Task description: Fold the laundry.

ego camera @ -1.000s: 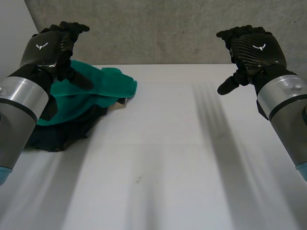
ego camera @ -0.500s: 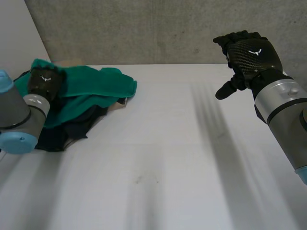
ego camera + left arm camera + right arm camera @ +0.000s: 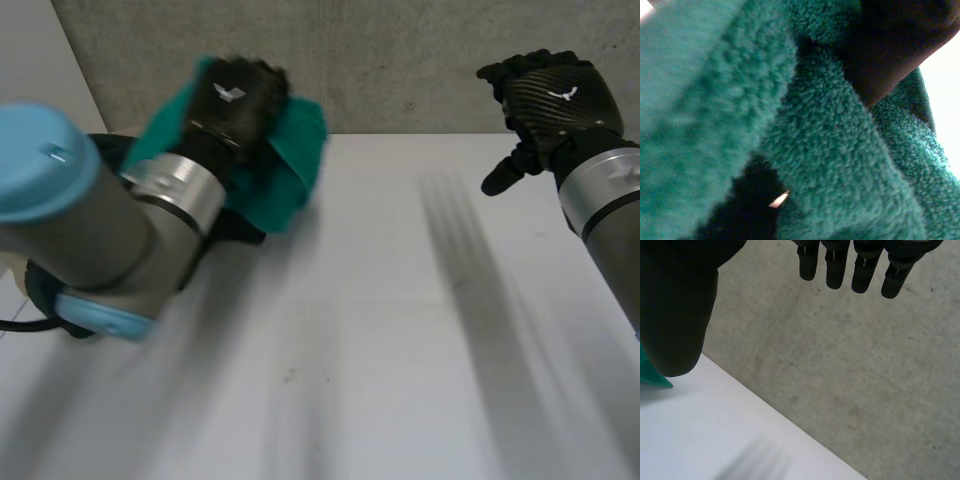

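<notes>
Looking down from the head view first: the left hand (image 3: 238, 98) is up off the table (image 3: 380, 330), over its far left part, with the green towel (image 3: 290, 160) bunched all around it. The towel sticks out on both sides of the hand and hangs down past the wrist, so the hand is gripping it. Under the towel, a bit of dark cloth (image 3: 240, 228) sits on the table, tucked against the left arm (image 3: 90, 230). The right hand (image 3: 558, 100) is way over above the table's far right part, well apart from the towel, loosely spread with the thumb pointing down and nothing in it. As for branding, each hand has a small white wing-shaped mark on its back, left one (image 3: 229, 92) and right one (image 3: 563, 95); it's a logo, not letters.

Left wrist view: fuzzy green towel (image 3: 840, 165) everywhere, with a dark part of the left hand (image 3: 890, 55) pressed right into it and folds wrapped round it. Below that, a gap in the folds shows the dark cloth (image 3: 747, 200) with a little pale tag (image 3: 779, 200) on it, too small to read.

Right wrist view: the right hand (image 3: 675, 310) has its fingers (image 3: 835, 265) hanging relaxed, the thumb wide apart from them and air in between. Just beyond the thumb, a tip of the green towel (image 3: 651, 374) pokes in above the table (image 3: 715, 440), with the grey concrete wall (image 3: 840, 365) behind the table's edge.
</notes>
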`<state>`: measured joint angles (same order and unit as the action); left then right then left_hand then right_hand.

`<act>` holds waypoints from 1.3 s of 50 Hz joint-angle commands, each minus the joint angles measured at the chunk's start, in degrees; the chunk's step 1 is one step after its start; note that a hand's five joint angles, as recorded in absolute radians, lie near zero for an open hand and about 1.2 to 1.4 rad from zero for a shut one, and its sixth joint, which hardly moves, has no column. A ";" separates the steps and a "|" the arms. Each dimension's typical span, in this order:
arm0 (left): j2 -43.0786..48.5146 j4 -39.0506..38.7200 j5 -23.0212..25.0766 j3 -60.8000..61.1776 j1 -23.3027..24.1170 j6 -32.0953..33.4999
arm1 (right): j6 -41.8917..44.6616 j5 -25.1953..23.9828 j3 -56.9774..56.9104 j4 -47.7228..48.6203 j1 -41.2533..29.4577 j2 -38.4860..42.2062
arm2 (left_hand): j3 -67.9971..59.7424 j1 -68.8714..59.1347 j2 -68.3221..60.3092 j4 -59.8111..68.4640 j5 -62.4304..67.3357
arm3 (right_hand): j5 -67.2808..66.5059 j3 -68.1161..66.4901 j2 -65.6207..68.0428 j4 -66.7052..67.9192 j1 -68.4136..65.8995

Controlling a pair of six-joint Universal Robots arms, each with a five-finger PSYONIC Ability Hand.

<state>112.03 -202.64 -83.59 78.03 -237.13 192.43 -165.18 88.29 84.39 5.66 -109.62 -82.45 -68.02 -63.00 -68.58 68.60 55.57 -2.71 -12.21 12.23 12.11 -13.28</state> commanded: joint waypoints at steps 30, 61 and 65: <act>-11.75 6.38 0.18 21.99 -8.52 0.40 | 0.30 -2.86 0.17 -9.18 -6.91 14.85 | 54.45 49.42 55.00 -55.02 -51.99 | -1.72 -2.21 2.20 2.31 -1.15; 17.52 -0.91 3.96 2.92 2.38 3.74 | 2.41 -1.98 16.95 -5.05 0.46 9.33 | 13.09 8.07 13.65 -13.67 -10.64 | -11.00 -11.50 11.48 11.60 -10.43; 17.44 -1.00 4.05 2.13 2.47 6.46 | 1.70 -3.47 18.09 -3.12 2.39 9.59 | -1.55 -6.58 -1.00 0.98 4.01 | -10.33 -10.83 10.81 10.93 -9.77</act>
<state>129.15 -203.46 -79.60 81.47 -234.82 195.58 -162.75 86.50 101.19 0.68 -109.59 -73.19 -50.14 -51.45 -50.25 50.24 39.86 -10.25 -19.53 18.42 19.72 -19.24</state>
